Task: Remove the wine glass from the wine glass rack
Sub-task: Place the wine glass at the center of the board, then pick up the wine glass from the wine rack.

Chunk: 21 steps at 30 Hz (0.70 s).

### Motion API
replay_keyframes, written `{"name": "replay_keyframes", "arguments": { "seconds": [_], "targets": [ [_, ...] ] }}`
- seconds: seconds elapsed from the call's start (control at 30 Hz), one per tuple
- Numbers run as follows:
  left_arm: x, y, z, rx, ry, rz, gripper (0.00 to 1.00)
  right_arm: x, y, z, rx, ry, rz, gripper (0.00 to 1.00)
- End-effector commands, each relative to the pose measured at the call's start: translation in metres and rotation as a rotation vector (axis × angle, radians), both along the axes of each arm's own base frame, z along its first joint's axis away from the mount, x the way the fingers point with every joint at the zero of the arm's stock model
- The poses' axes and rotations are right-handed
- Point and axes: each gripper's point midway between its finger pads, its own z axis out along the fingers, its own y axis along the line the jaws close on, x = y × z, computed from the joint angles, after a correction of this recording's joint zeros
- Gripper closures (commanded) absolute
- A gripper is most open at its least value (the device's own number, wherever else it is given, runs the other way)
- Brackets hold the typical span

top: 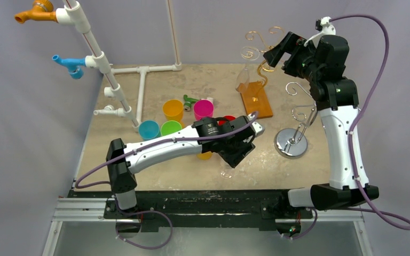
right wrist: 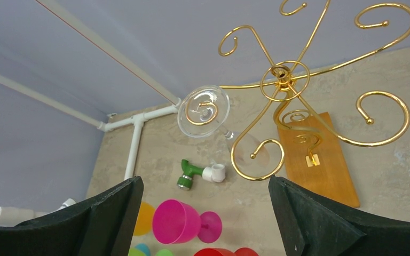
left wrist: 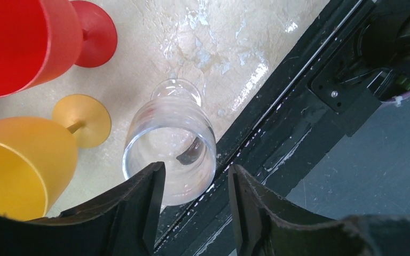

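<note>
Right hand (right wrist: 205, 181) is up high, jaws spread wide and gripping nothing, lined up on the gold rack (right wrist: 283, 80). And there's the wine glass (right wrist: 204, 111), upper centre of the right wrist frame, hanging upside down with its foot caught over a scrolled arm and the bowl dangling beneath (that hook is all that holds it, so it likely has to slide outward along the arm). The rack's wooden base (right wrist: 320, 160) keeps it planted on the surface (right wrist: 400, 176). Lower centre of the overhead view, the left hand (left wrist: 196, 168) hovers with jaws parted over a second clear glass (left wrist: 168, 144). That one stands upright on its own foot near the front edge, beside a red goblet (left wrist: 26, 42) and a yellow goblet (left wrist: 21, 165); it isn't clamped, by the look. No readable writing anywhere; a small mark on the left arm (top: 165, 146) is too tiny to make out
</note>
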Motion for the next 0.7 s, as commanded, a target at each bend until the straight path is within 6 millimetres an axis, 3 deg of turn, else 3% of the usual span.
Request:
{"name": "replay_keyframes", "arguments": {
  "seconds": [0.0,0.1,0.27,0.4,0.67],
  "targets": [
    [0.012,-0.005,0.072,-0.196,-0.106,0.055,0.47,-0.005,-0.005,0.022,-0.023,-0.061,-0.013,0.01],
    [0.026,0.001,0.094,-0.250,-0.161,0.100,0.42,0.000,-0.005,0.021,-0.035,-0.049,-0.022,0.01],
    [0.070,0.025,0.118,-0.356,-0.188,0.207,0.38,0.012,0.002,0.021,-0.092,-0.024,-0.061,0.01],
    [0.105,0.051,0.137,-0.419,-0.255,0.305,0.26,0.027,0.017,0.023,-0.170,-0.013,-0.097,0.01],
    [0.153,0.100,0.148,-0.507,-0.286,0.430,0.04,0.064,0.033,0.015,-0.274,-0.013,-0.141,0.01]
  ]
}}
